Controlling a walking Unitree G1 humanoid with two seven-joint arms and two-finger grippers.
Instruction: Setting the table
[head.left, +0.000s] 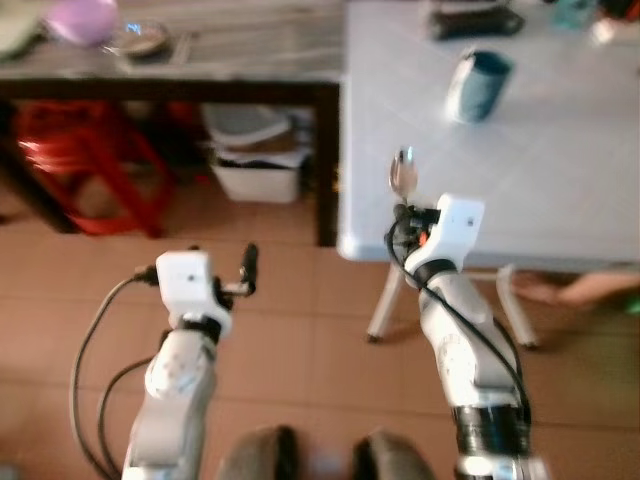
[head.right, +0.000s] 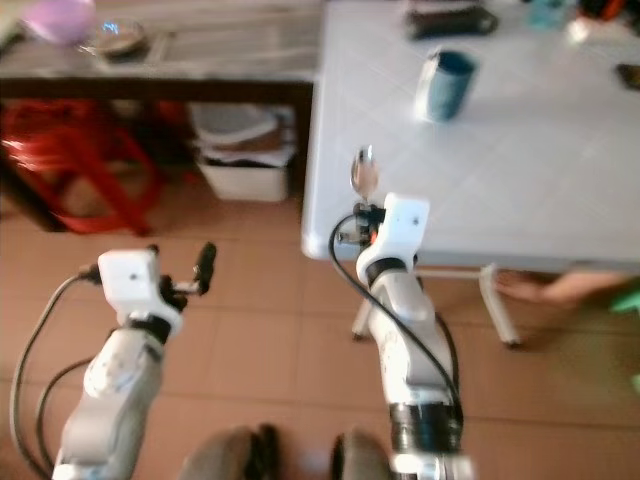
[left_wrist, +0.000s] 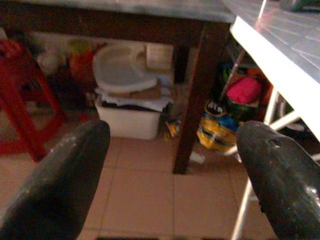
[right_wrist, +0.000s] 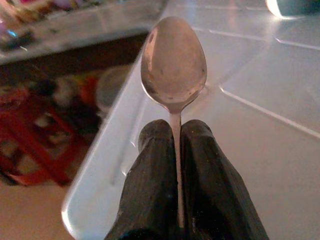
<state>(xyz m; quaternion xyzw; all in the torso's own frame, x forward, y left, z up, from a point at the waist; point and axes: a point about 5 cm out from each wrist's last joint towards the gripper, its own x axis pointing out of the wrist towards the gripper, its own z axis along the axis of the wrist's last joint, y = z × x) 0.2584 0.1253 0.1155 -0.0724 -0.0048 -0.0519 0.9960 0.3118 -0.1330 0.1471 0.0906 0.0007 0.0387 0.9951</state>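
My right gripper (head.left: 404, 213) is shut on the handle of a metal spoon (right_wrist: 173, 65), whose bowl sticks up past the fingertips. It hovers at the near left corner of the white tiled table (head.left: 540, 160). A blue mug (head.left: 478, 84) lies further in on that table. My left gripper (head.left: 249, 268) is held out over the tiled floor, left of the table, with its fingers (left_wrist: 55, 185) spread open and nothing between them.
A dark table (head.left: 200, 70) at the left carries a purple bowl (head.left: 80, 20) and a small dish (head.left: 138, 40). Beneath it stand a red stool (head.left: 85, 165) and a white bin (head.left: 257, 155). A person's foot (head.left: 580, 290) shows under the white table.
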